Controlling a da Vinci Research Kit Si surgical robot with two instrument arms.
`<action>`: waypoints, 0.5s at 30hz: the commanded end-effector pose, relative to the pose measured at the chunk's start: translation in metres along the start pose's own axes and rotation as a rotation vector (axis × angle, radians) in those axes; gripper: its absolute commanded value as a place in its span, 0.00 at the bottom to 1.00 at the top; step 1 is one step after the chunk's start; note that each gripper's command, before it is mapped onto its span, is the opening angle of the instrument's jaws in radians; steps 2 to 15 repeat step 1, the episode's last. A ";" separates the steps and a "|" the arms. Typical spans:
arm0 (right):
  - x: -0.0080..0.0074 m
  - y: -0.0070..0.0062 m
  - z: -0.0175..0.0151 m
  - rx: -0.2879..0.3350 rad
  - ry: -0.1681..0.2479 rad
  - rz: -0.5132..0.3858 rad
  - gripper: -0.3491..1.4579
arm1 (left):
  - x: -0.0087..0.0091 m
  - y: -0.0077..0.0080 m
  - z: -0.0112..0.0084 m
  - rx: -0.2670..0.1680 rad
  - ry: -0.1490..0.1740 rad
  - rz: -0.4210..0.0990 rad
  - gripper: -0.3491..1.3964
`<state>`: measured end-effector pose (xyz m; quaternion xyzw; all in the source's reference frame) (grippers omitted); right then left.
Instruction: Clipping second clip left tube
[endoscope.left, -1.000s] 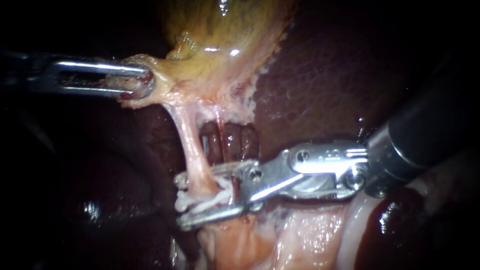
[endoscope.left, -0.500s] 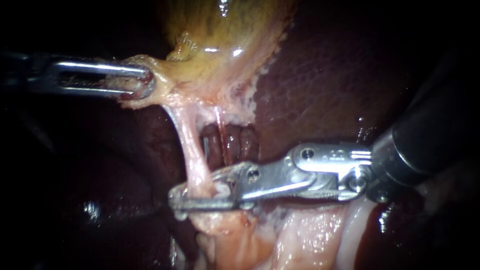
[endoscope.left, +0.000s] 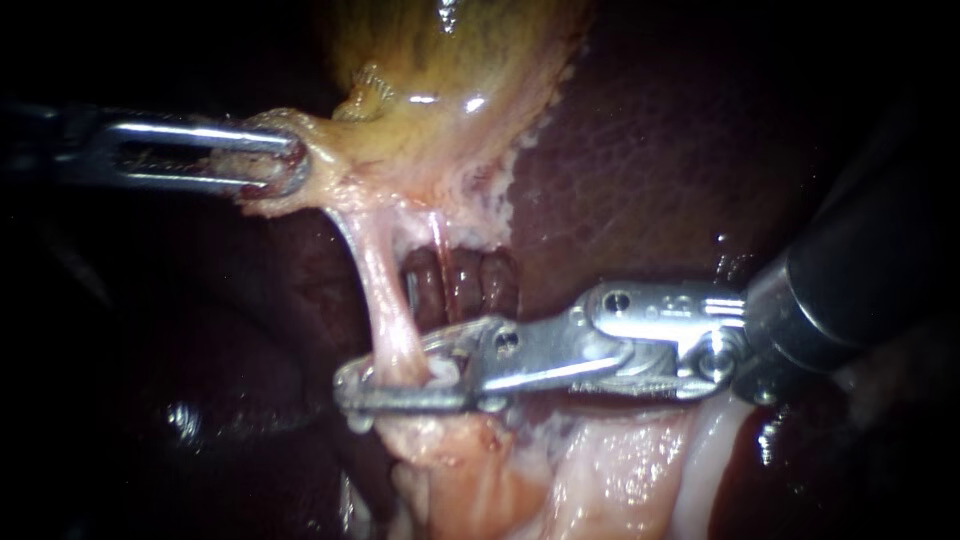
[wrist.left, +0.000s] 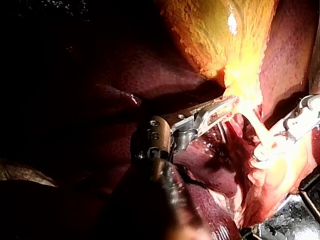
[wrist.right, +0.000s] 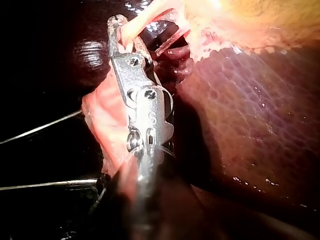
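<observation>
Endoscope view shows the left tube (endoscope.left: 385, 300) as a pale pink, glossy strand, stretched tight and a little wider at its two ends. Its long axis is steep. It starts at the narrow lower end of the yellow gallbladder (endoscope.left: 450, 70) and runs down and slightly toward the right, until it meets a mass of pale pink tissue (endoscope.left: 470, 480). Dark red liver (endoscope.left: 650, 150) lies behind it and on both sides. Just beside it, on its right, a thinner reddish tube (endoscope.left: 437, 245) runs in nearly the same direction.

The right instrument (endoscope.left: 620, 335) comes in from the right and lies almost across the tube. Its right end effector (endoscope.left: 352, 388) is closed on the left tube near the tube's lower end. One jaw is above and one is below, both press on the tube, and only a thin gap stays between them. Some whitish material sits between the jaws, but I cannot tell if it is a clip or tissue.

The left instrument (endoscope.left: 150, 155) comes in from the left. Its left end effector (endoscope.left: 292, 163) is closed on the pale tissue at the gallbladder's narrow end, just where the tube begins.

The right wrist view shows the tube (wrist.right: 142, 20) crossing between the jaw tips (wrist.right: 116, 22). In the left wrist view the tube (wrist.left: 261, 129) goes from the left end effector (wrist.left: 227, 105) to the right instrument (wrist.left: 300, 120).
</observation>
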<state>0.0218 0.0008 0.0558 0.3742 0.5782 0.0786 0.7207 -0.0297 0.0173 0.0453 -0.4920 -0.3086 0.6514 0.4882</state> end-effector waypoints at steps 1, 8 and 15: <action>-0.0002 0.0001 -0.0001 -0.025 0.005 0.001 0.28 | 0.0000 -0.0001 0.0001 0.001 0.001 -0.001 0.00; -0.0002 0.0001 -0.0001 -0.025 0.005 0.001 0.28 | 0.0000 -0.0001 0.0001 0.001 0.001 -0.001 0.00; -0.0002 0.0001 -0.0001 -0.025 0.005 0.001 0.28 | 0.0000 -0.0001 0.0001 0.001 0.001 -0.001 0.00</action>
